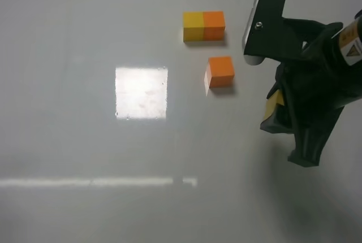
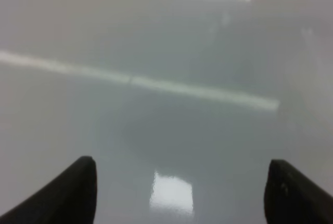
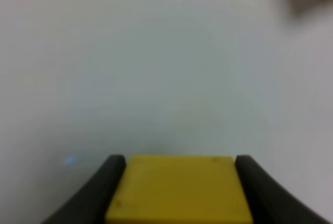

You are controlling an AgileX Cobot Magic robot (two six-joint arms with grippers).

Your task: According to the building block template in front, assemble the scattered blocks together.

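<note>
Bench: grey and glossy. A bright square of reflected light sits centre-left in the overhead view, with a pale stripe along the lower left.

Building block template: upper middle of the overhead view, flat on the bench. Its yellow half is toward frame left and its orange half toward frame right. It appears to be set there as the pattern to copy, apart from the loose pieces.

Orange cube: just below the template in the overhead view, near it but not touching. It lies loose and roughly under the template's orange half, so it looks placed to serve as the fixed partner.

Yellow cube: between the right jaws, at the right of the overhead view, where only a sliver shows past the black arm. It is well apart from the orange cube. Whether it is clear of the bench cannot be told.

Right jaws: closed on the yellow cube, one jaw against each opposite side face. The top face is left exposed, and the grip looks suited to sliding or setting the cube sideways against its partner.

Left jaws: spread wide with nothing between them, only bare bench below. They are out of the overhead view and seem parked clear of the work.

Step in hand (judgement): the yellow cube is gripped and joining is not yet done. By the template, it belongs flush on the frame-left side of the orange cube.

Risk (judgement): the approach passes the orange cube, and a nudge would spoil the alignment.
</note>
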